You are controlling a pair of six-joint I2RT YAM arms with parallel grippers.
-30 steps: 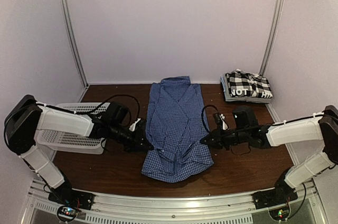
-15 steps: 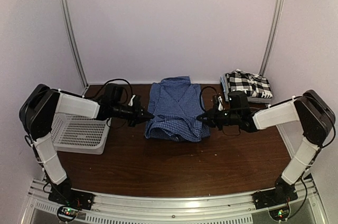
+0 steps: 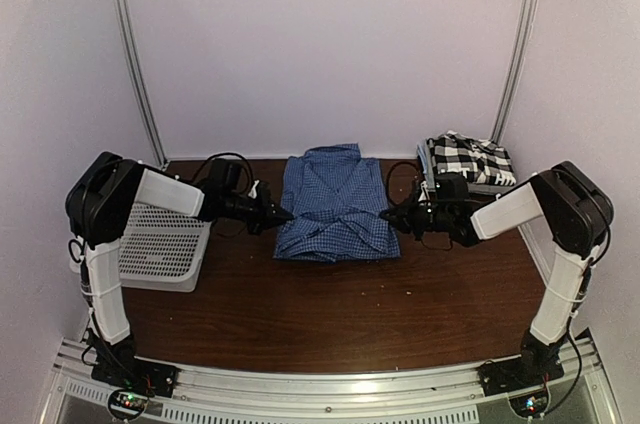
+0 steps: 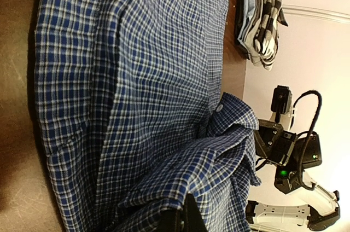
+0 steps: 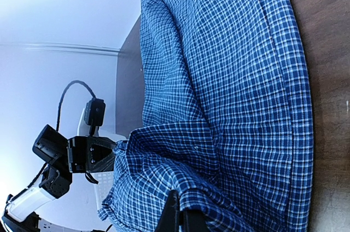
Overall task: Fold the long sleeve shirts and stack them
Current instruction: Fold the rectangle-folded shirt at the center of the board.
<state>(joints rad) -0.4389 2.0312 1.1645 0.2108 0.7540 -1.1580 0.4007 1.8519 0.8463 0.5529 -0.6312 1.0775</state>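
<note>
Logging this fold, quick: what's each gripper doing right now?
Left gripper: closed, holding the blue shirt.
Right gripper: closed, holding the blue shirt too.

The left fingers [image 3: 281,214] and right fingers [image 3: 396,220] now sit farther from the arm bases than one second ago. Each pair is pinched on a hem corner of the blue shirt [image 3: 335,206]. The shirt's near half, previously spread flat toward the bases, now lies folded over the far half between the fingers. The shirt covers roughly half its earlier length of worktop [image 3: 330,304].
</note>
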